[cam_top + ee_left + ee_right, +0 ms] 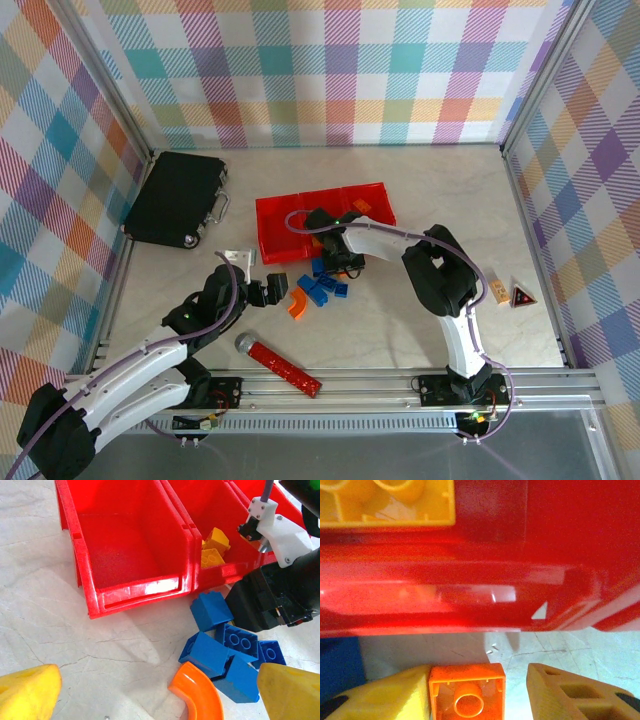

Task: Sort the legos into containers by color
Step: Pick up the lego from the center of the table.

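Hovering with its fingers spread wide — why is the left hand point(157, 695) parked there?

Blue legos point(215, 652) and a curved orange piece point(197, 692) lie on the desk point(75, 640) just under and ahead of it; I'd guess it is lining up a pick for the containers point(135, 587) beyond.

And the right hand point(477, 690)?

An orange brick point(467, 692) sits between its fingers, touching one, a gap at the other — so spread, not pinching yet. The red wall stands right ahead of it, yellow ones point(385, 500) already inside.
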